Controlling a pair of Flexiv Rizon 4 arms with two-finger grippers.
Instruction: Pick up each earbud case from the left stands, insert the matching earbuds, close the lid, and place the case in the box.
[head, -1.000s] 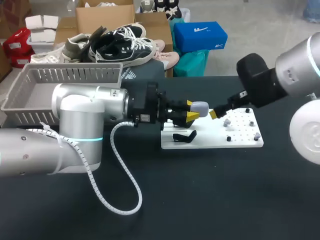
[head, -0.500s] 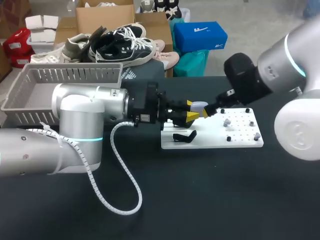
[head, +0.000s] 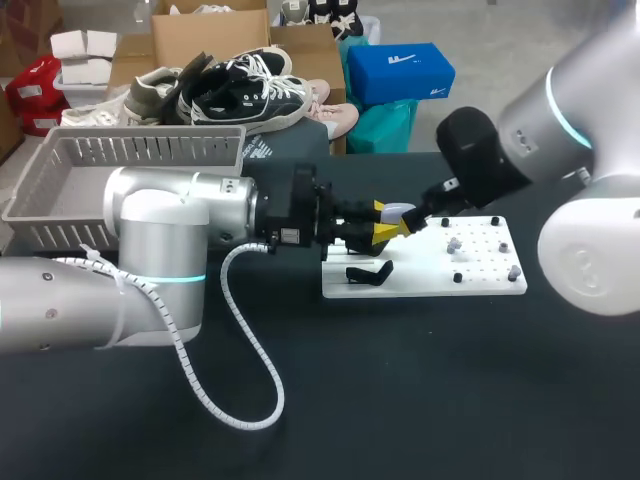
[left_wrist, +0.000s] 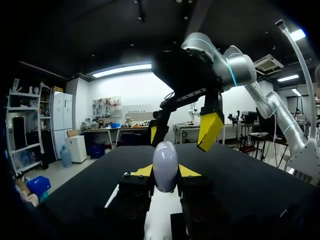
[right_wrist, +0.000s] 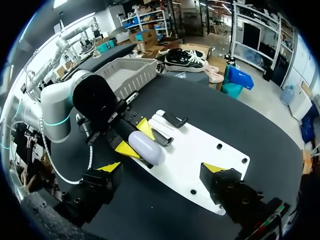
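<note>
A pale lavender earbud case (head: 399, 212) is held above the left end of the white board (head: 430, 282), and my left gripper (head: 384, 228) is shut on its sides. In the left wrist view the case (left_wrist: 165, 164) stands upright between the left gripper's (left_wrist: 165, 172) yellow tips, lid closed. My right gripper (head: 414, 222) is open wide just beyond the case, with its fingers (left_wrist: 210, 131) spread above it. In the right wrist view the case (right_wrist: 145, 148) lies ahead of my right gripper (right_wrist: 162, 168), between its spread tips and not touched by them.
A grey basket (head: 60, 196) stands at the back left of the table. Two black stands (head: 368, 272) sit on the board's left end, and small pegs and grey pieces (head: 453, 244) dot its right half. A white cable (head: 250, 395) loops over the dark tabletop.
My right arm has swung left, bringing its open gripper from just right of the case closer to it. The left arm and the case have stayed still.
</note>
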